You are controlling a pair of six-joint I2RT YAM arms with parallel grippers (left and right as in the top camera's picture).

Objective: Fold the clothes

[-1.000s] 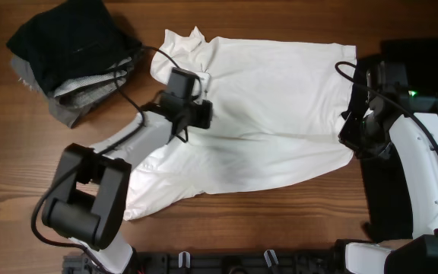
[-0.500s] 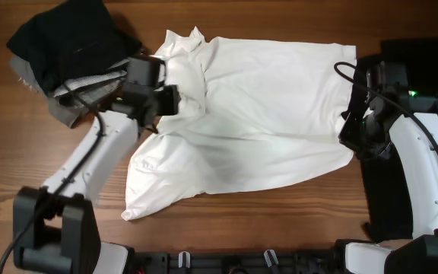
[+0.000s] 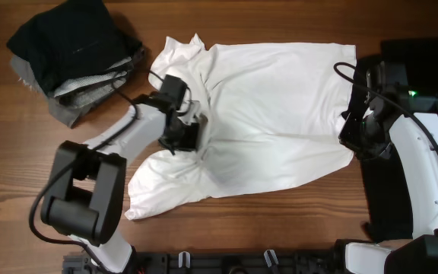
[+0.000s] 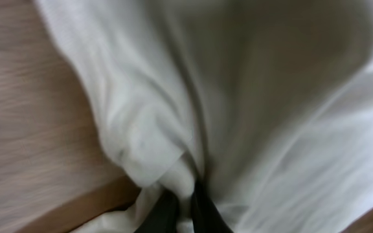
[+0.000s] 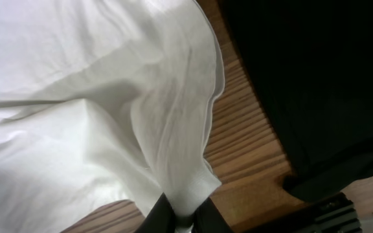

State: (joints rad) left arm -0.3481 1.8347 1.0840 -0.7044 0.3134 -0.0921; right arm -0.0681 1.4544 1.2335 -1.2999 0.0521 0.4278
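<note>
The top camera hung above the table (image 3: 280, 221) and looked straight down. It was far enough away to see both arms and the whole white shirt (image 3: 272, 99). The left wrist camera sat very close to the shirt. It looked along its own fingers (image 4: 164, 219) at blurry cloth and a bit of table. The right wrist camera looked along its fingers (image 5: 160, 220) at the shirt's edge, also close up. All three views shared the shirt and the table.
</note>
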